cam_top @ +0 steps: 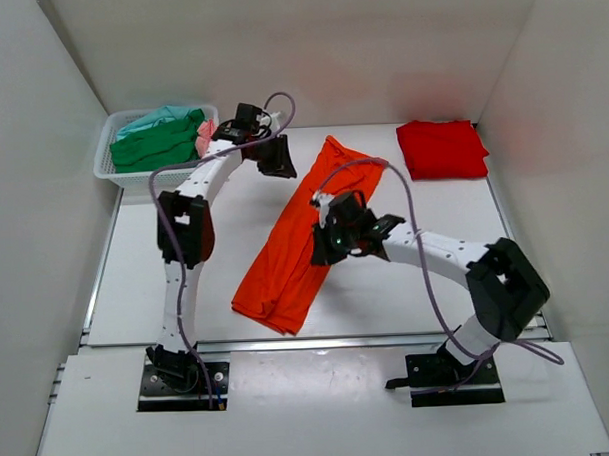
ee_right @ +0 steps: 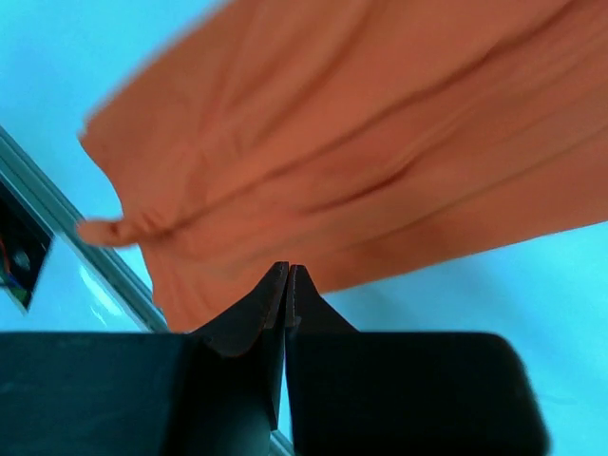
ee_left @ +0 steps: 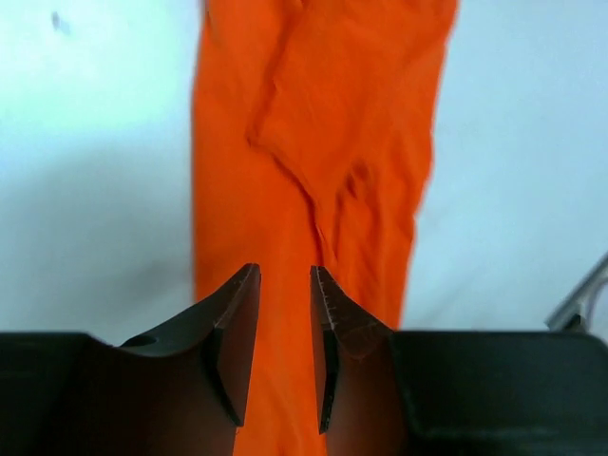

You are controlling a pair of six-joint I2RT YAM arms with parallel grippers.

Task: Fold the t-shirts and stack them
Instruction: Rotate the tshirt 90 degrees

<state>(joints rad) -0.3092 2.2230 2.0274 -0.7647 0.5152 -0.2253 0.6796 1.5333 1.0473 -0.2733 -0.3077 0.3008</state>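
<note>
Counting the t-shirts gives five, one of each colour. The orange t-shirt (cam_top: 300,238) lies on the table (cam_top: 216,276) as a long narrow strip, slanting from the far middle down to the near left of centre. The red t-shirt (cam_top: 442,149) sits folded into a square at the far right, well apart from the orange one. The other three are heaped in the single white mesh basket (cam_top: 104,167) at the far left: the green t-shirt (cam_top: 154,148) across the front, the teal t-shirt (cam_top: 163,117) behind it, and a bit of the pink t-shirt (cam_top: 207,127) at the right end.

There are two arms, each with one pincer. The left pincer (cam_top: 279,159) is at the far end of the orange strip, just off its left edge. Its own camera shows the left pincer (ee_left: 283,277) released, the jaws a narrow gap apart with nothing between them, and the orange t-shirt (ee_left: 313,142) running away below and beyond the tips.

The right pincer (cam_top: 325,249) is over the middle of the strip, at its right edge. From the wrist, the right pincer (ee_right: 287,272) is clenched, tips pressed together with no cloth seen between them. The orange t-shirt (ee_right: 380,142) spreads blurred beyond the tips. Whether the tips touch the cloth cannot be told.
</note>
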